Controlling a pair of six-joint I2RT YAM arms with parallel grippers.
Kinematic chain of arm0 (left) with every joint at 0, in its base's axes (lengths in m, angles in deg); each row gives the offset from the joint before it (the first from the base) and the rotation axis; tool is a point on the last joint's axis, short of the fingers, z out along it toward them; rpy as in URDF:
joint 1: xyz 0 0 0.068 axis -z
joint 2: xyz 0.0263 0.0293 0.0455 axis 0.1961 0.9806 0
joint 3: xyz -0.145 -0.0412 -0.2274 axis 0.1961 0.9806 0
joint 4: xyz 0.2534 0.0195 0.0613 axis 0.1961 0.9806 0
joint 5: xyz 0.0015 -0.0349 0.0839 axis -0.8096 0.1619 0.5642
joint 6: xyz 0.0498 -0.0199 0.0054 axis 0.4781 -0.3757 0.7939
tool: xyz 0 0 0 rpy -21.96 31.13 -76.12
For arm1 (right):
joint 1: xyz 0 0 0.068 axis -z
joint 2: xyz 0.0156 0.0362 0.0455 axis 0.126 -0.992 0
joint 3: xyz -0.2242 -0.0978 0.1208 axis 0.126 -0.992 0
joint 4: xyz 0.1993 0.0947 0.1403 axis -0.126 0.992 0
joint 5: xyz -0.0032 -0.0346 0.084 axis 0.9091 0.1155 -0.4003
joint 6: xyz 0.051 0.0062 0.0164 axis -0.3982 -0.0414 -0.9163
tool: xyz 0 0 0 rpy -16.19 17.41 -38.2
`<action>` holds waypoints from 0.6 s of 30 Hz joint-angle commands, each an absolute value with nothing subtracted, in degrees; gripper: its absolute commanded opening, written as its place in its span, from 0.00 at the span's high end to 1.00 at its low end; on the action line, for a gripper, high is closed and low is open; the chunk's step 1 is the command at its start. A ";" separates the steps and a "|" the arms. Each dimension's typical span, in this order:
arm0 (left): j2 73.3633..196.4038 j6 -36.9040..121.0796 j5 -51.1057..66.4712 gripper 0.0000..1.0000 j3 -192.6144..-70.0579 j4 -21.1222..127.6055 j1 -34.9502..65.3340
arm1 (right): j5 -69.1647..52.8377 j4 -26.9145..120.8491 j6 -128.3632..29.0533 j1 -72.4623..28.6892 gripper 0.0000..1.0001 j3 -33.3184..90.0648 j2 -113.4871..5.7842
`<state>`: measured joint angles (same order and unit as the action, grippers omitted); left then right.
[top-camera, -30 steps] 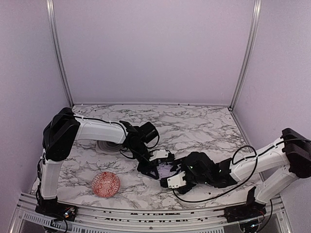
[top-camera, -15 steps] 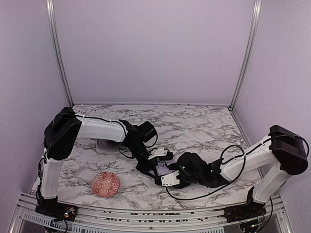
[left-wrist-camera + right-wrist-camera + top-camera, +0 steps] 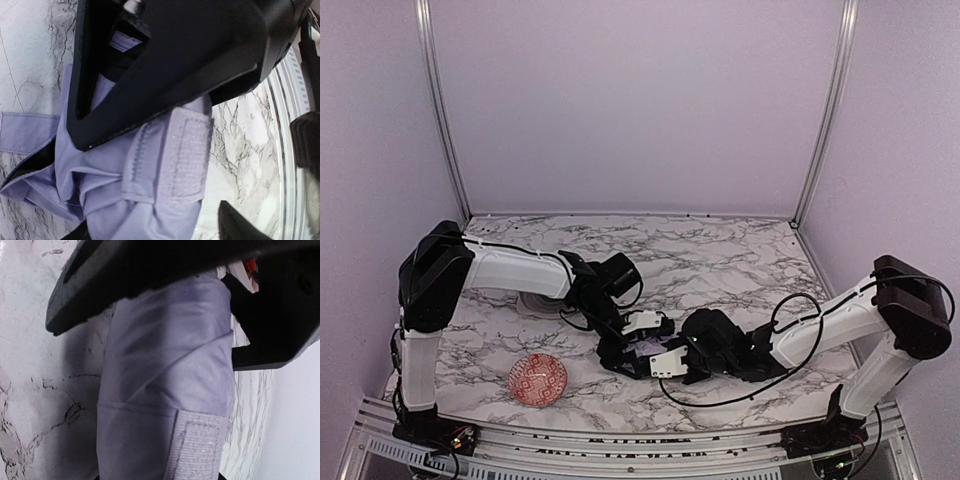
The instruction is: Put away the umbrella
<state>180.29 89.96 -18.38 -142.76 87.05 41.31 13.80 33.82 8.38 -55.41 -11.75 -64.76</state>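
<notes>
The umbrella (image 3: pixel 648 347) is a folded pale lavender bundle lying on the marble table between my two grippers. In the left wrist view its wrinkled fabric (image 3: pixel 150 195) and velcro strap (image 3: pixel 186 155) fill the middle. My left gripper (image 3: pixel 623 352) stands open around it, with bare marble between its right fingertip (image 3: pixel 235 225) and the fabric. The right gripper (image 3: pixel 667 362) comes in from the right, its black fingers (image 3: pixel 175 60) shut on the bundle. Up close in the right wrist view are the fabric (image 3: pixel 165 365) and strap (image 3: pixel 197 445).
A red patterned bowl (image 3: pixel 538 379) sits near the front left. A pale round dish (image 3: pixel 540 300) lies behind the left arm. The right arm's black cable (image 3: pixel 798 305) loops over the table. Metal rails run along the near edge (image 3: pixel 620 440).
The right gripper slid left onto the umbrella and closed its jaws on it. The left gripper's jaws widened off the fabric; that arm shifted slightly toward the front.
</notes>
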 commanded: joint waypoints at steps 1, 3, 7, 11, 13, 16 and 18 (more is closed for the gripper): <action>179.17 83.74 -1.11 0.16 -135.60 85.58 40.96 | 14.19 40.45 7.35 -53.36 1.00 -10.37 -64.62; 174.82 80.89 5.28 0.02 -132.55 77.94 40.62 | 12.17 40.13 5.98 -52.33 1.00 -10.22 -62.72; 165.40 77.49 17.26 0.01 -124.03 61.49 40.29 | 6.81 39.40 3.04 -49.12 1.00 -9.93 -57.88; 156.27 76.21 22.33 0.01 -115.08 47.66 40.28 | 2.80 38.52 0.22 -46.52 1.00 -9.70 -54.67; 152.92 75.11 21.62 0.01 -111.29 41.60 40.24 | 0.91 38.55 -1.34 -45.22 1.00 -9.34 -53.63; 149.96 73.11 17.68 0.01 -107.93 35.85 40.20 | -2.15 38.30 -4.44 -42.93 1.00 -8.52 -52.05; 149.20 72.03 14.11 0.01 -106.91 33.93 40.20 | -4.92 37.32 -6.90 -41.36 1.00 -7.99 -50.21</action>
